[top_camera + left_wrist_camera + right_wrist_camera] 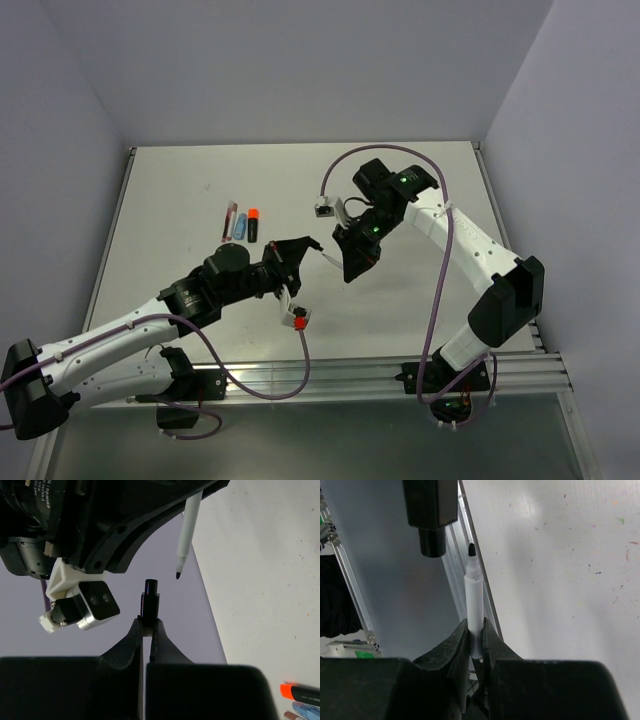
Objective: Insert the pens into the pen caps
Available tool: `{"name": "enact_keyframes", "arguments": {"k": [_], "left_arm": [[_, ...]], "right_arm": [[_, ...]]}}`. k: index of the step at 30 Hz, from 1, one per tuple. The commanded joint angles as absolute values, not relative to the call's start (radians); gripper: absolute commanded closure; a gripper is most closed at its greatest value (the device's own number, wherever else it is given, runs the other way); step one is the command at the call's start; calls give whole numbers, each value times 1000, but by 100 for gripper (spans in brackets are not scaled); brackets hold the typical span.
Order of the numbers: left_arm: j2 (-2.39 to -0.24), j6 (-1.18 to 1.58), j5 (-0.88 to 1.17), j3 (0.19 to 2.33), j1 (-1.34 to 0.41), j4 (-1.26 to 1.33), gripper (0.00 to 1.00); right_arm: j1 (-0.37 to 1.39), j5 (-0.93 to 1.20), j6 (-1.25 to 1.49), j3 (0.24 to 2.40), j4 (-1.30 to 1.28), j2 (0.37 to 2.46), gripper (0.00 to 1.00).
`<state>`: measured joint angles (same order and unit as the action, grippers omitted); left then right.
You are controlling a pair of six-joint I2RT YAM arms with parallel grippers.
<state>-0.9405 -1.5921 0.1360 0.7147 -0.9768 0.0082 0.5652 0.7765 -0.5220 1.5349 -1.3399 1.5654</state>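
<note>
From the left wrist: left fingers (pixel 129 642) clenched on a black cap (pixel 150 600) at frame centre, white pen (pixel 188 527) hanging tip-down at upper right, tip and cap mouth near but apart. From the right wrist: right fingers (pixel 454 647) clamped on that pen's barrel, tip up, just beside the cap at upper left. Seen only from above: pen and cap held over the bench (pixel 180 190) mid-frame, other markers (pixel 242 223) lying together to the upper left.
</note>
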Motion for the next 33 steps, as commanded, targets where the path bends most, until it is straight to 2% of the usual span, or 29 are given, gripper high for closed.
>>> {"name": "enact_keyframes", "arguments": {"k": [1,33], "left_arm": [[-937,-1562,144,756,-977,9,100],[-962,-1546,176,772,-986,-54,100]], "right_arm": [[574,775,-535,1528,-1347,1514,100],[584,788,-551,1578,-1373,1537,100]]}}
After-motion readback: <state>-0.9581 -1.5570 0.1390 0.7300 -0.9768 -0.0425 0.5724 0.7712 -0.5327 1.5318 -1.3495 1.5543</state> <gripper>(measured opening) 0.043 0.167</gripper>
